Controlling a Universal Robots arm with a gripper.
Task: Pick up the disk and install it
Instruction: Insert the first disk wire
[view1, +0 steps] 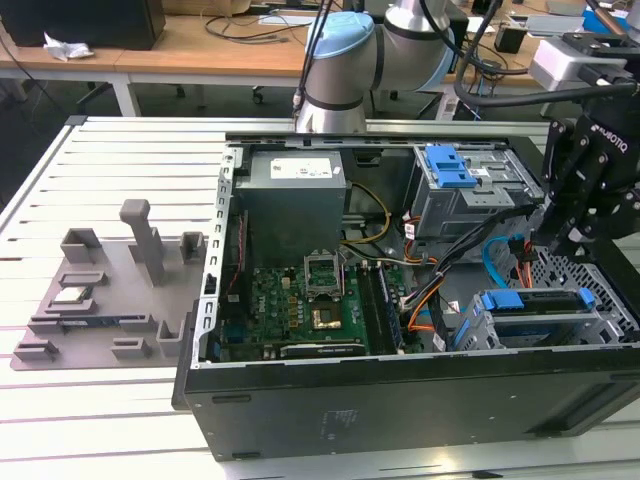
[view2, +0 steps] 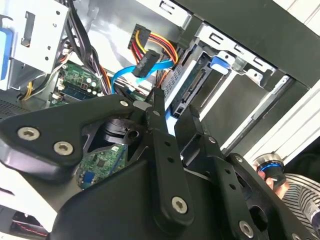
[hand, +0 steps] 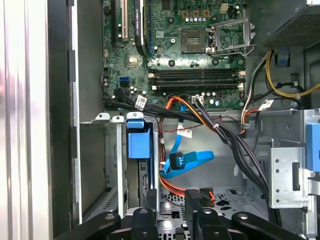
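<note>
The disk, edged by blue carrier rails, sits in the lower drive cage at the front corner of the open computer case, on the exterior view's right. In the second wrist view the disk's dark connector end shows inside that cage. In the first wrist view its blue rail tab stands at the cage mouth. My gripper hovers just above and behind the cage. Its black fingers are apart, open, with nothing between them, and the gripper is clear of the disk.
A loose blue data cable and bundled power leads lie in the case beside the cage. An upper cage with a blue latch, the power supply and the motherboard fill the case. A grey fixture tray lies on the exterior view's left.
</note>
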